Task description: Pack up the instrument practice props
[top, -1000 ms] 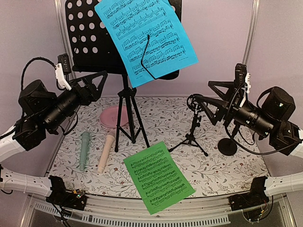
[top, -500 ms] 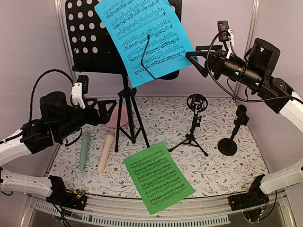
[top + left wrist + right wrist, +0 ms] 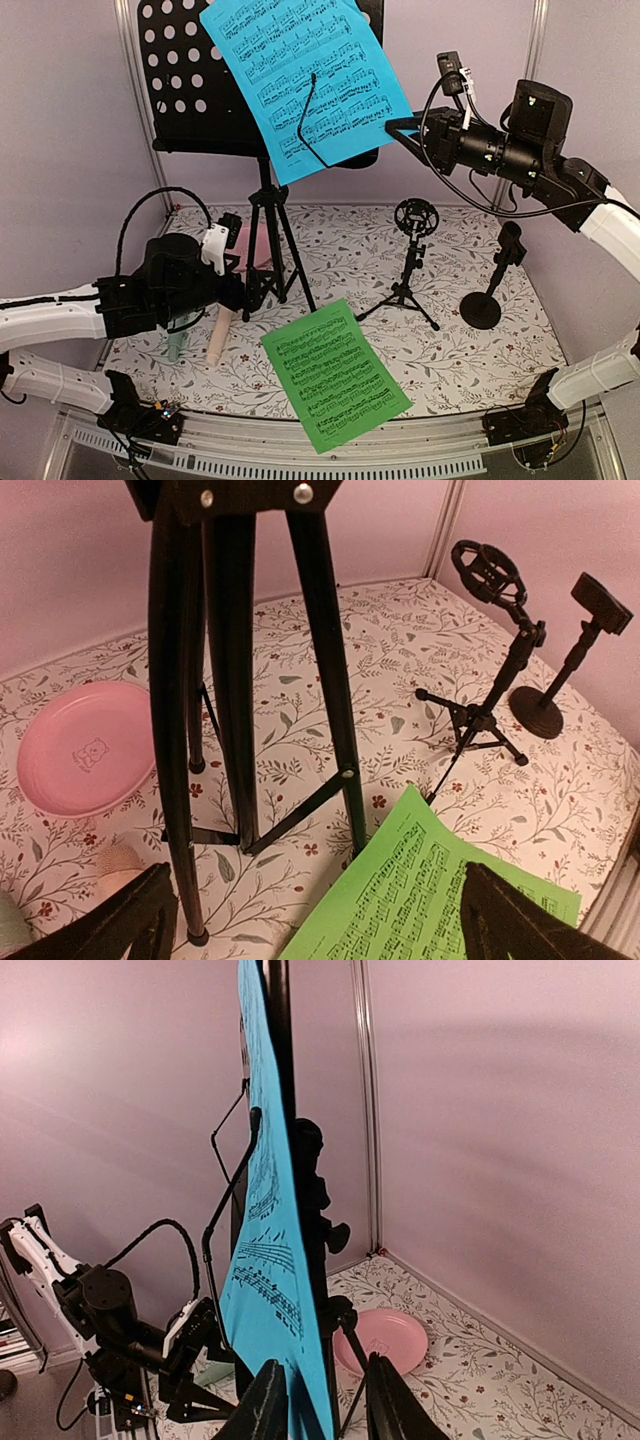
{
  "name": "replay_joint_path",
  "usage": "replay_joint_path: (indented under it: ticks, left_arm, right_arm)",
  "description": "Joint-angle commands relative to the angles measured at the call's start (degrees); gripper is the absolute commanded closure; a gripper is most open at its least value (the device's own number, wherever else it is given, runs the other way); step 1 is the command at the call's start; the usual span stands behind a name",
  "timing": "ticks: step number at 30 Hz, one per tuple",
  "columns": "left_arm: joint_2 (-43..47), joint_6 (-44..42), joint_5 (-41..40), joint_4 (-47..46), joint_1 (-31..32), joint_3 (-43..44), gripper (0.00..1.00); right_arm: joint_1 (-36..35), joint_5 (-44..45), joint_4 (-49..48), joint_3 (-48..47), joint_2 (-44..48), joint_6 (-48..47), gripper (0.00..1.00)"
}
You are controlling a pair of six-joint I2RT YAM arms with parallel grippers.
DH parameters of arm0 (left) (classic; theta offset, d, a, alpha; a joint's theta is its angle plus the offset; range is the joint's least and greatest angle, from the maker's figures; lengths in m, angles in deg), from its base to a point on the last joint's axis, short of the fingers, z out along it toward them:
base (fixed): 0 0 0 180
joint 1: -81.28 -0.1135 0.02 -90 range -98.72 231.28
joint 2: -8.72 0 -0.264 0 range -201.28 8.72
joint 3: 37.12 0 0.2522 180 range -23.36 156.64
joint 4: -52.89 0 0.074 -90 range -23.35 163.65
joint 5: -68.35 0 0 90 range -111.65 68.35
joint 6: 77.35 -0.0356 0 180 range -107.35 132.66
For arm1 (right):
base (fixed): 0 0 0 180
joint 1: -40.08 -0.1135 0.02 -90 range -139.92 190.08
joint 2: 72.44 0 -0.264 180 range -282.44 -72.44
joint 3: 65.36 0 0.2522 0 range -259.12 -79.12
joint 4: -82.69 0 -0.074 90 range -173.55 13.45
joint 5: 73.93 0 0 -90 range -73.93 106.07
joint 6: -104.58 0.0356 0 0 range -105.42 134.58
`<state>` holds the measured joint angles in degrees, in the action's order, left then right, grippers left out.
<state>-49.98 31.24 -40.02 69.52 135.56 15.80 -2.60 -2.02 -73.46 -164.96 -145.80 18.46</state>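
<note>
A blue music sheet (image 3: 300, 80) leans on the black perforated music desk (image 3: 185, 80), which stands on tripod legs (image 3: 272, 240). My right gripper (image 3: 398, 128) is raised at the sheet's right edge. Its narrowed jaws (image 3: 325, 1410) straddle the blue sheet (image 3: 270, 1260), with a gap showing on one side. My left gripper (image 3: 320, 930) hangs wide open and low, holding nothing, beside the left tripod leg (image 3: 240, 680), with the green music sheet (image 3: 430, 890) further forward and to the right. The peach microphone (image 3: 218, 335) and mint microphone (image 3: 175, 350) lie partly hidden under the left arm.
A small black microphone tripod with a ring mount (image 3: 408, 270) stands mid-mat, and a round-based black holder (image 3: 490, 295) to its right. A pink plate (image 3: 80, 750) lies behind the stand's legs. Walls close the back and sides.
The left arm dropped low toward the stand's legs and opened wide. The right arm rose from beside the small tripod to the blue sheet's edge, and its jaws narrowed.
</note>
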Motion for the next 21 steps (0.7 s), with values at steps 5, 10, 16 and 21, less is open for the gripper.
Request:
replay_joint_path:
  ticks: [5,10,16,21]
  left_arm:
    - [0.04,-3.12,-0.72,-7.24,-0.76,-1.79,0.01]
    - [0.33,-3.89,-1.73,-6.80,-0.76,-2.58,0.01]
    - [0.93,-3.99,-1.62,-6.49,-0.76,-3.07,0.01]
    - [1.61,-3.92,-1.67,-6.67,-0.78,-3.56,0.01]
  right_arm:
    - [0.31,-3.75,0.22,0.76,3.46,-1.24,0.80]
    - [0.31,-3.30,0.19,0.67,2.93,-0.77,0.92]
    - [0.31,-3.29,0.09,0.21,1.91,-0.72,1.00]
    - [0.27,0.28,-0.10,-1.08,2.95,-1.45,1.00]
